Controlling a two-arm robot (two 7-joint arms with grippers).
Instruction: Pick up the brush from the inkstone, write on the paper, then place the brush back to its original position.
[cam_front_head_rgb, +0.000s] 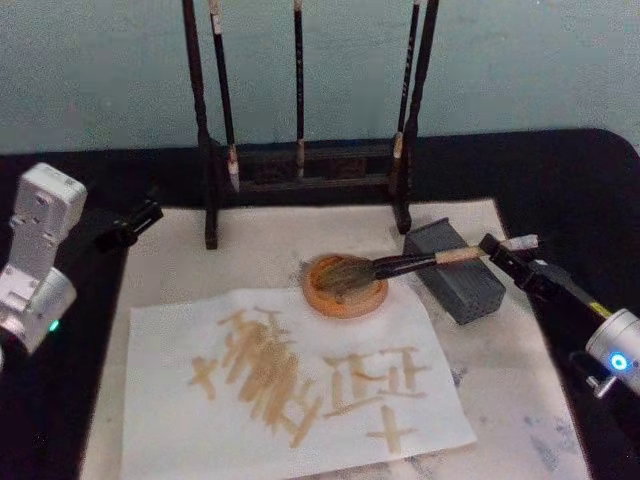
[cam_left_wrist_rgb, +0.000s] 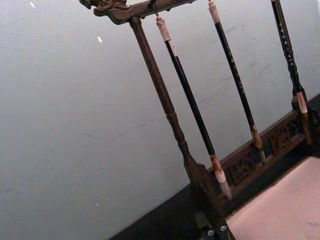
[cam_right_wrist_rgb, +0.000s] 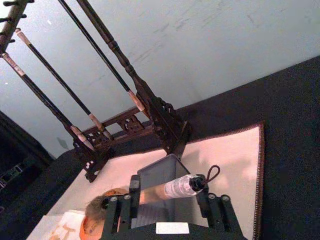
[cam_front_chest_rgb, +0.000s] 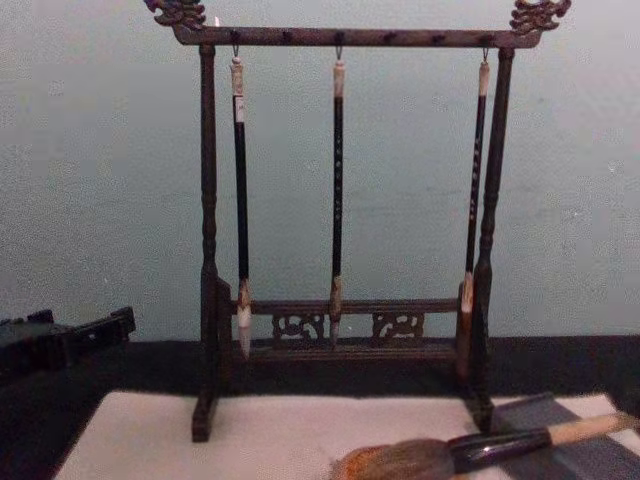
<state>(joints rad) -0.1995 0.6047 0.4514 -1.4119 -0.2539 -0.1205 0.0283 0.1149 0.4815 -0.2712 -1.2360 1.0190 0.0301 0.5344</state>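
Brush (cam_front_head_rgb: 400, 267) is lying with its bushy head in the inkstone (cam_front_head_rgb: 345, 308) and its pale handle propped on the grey block (cam_front_head_rgb: 470, 290). Its long axis is running from the dish out toward the robot's right and a little away from the body, so the handle's end is over on the right arm's side.

The right gripper (cam_front_head_rgb: 500, 252) is sitting at that far end of the handle, coming in from the right, at a wide angle to the shaft. In the right wrist view its fingers (cam_right_wrist_rgb: 120, 205) are standing wide apart on either side of the handle's wrapped end, with the brush crossing the gap at a slant. They seem to be straddling the wood rather than pinching it, though whether a pad is grazing the wood is hard to tell from this angle.

The left gripper (cam_front_head_rgb: 125, 228) is waiting well apart, off the left edge of the pale mat (cam_front_head_rgb: 250, 250), so the right arm is by far the nearer one.

The paper (cam_front_head_rgb: 170, 420) is lying just in front of the dish, already carrying tan strokes. Any grasp is calling for the jaws to close across the shaft, not along it
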